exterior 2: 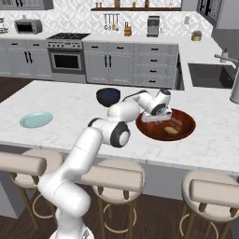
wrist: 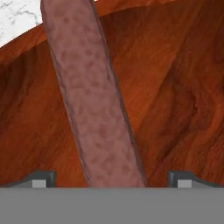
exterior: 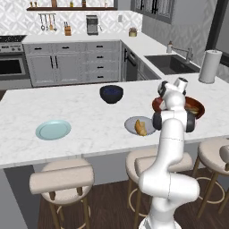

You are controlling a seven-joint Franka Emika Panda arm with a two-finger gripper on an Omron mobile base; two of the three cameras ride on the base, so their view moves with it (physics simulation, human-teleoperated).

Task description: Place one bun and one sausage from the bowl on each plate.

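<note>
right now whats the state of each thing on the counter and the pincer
pincer: open, low in the reddish-brown bowl, a fingertip on each side of the sausage
sausage: lying in the bowl, not gripped
reddish-brown bowl: holds a sausage and a bun
grey plate: has one bun on it
teal plate: empty
dark blue bowl: upright, contents not visible

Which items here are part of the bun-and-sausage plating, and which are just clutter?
Job:
reddish-brown bowl
sausage
bun in bowl
grey plate with bun
teal plate
open gripper

Clutter:
dark blue bowl
paper towel roll
</note>
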